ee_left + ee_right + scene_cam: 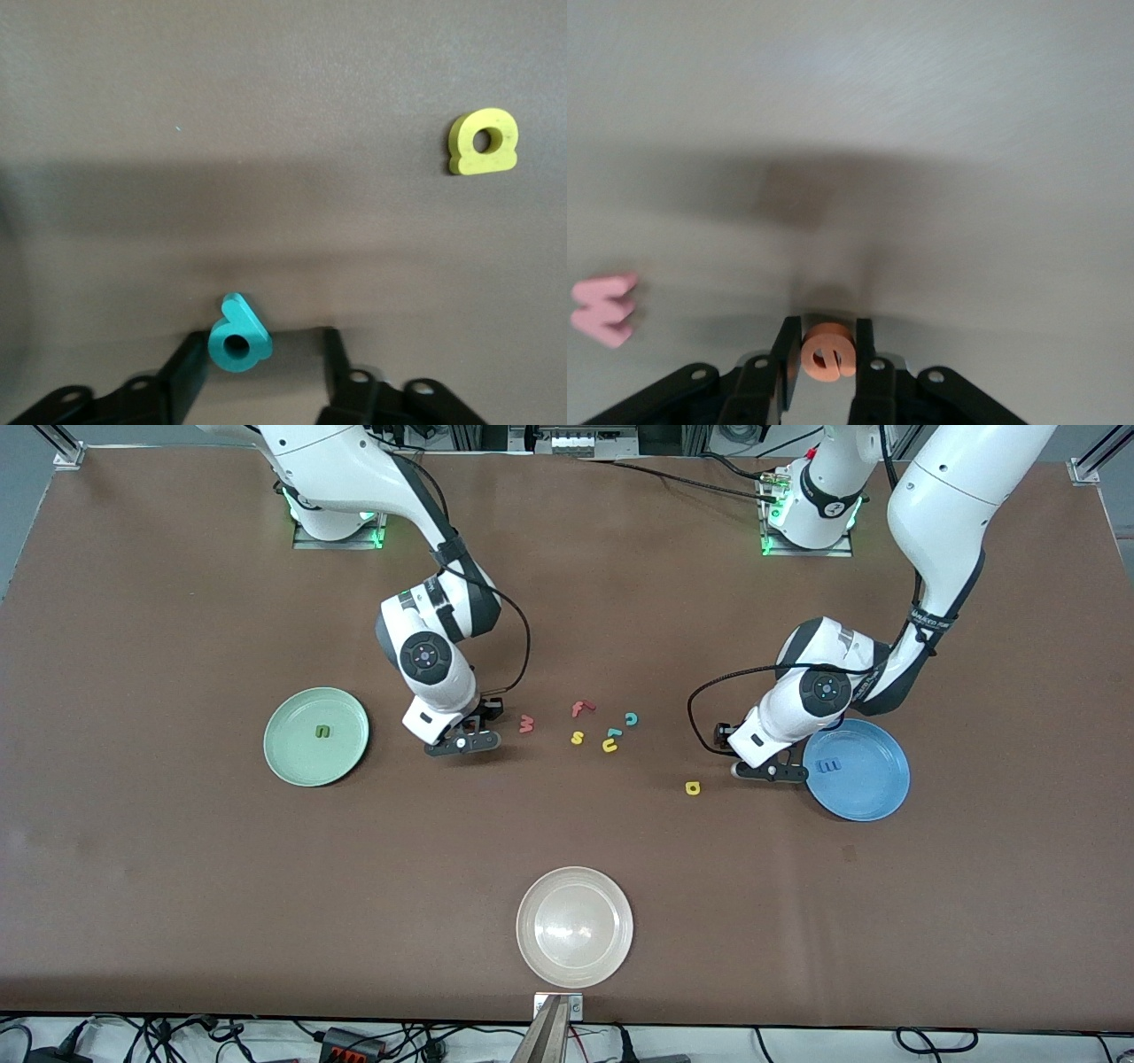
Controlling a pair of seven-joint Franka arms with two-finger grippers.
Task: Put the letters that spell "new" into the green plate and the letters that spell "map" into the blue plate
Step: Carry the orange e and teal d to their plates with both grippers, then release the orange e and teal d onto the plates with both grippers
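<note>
My right gripper (pixel 827 341) is shut on the orange "e" (pixel 828 352), low over the table between the green plate (pixel 292 757) and the dull-red "w" (pixel 526 724). The green "n" (pixel 322 732) lies in the green plate. My left gripper (pixel 261 345) is open, down at the table beside the blue plate (pixel 873 793). The teal "p" (pixel 238 338) sits between its fingers, against one finger (pixel 182 372) and apart from the other. The blue "m" (pixel 829 765) lies in the blue plate. The yellow "a" (pixel 692 787) lies on the table close by.
A red "f" (pixel 580 708), a yellow "s" (pixel 577 737), a teal "c" (pixel 631 718) and a yellow "u" (pixel 609 746) lie clustered mid-table. A whitish-beige plate (pixel 574 957) stands near the table's front edge.
</note>
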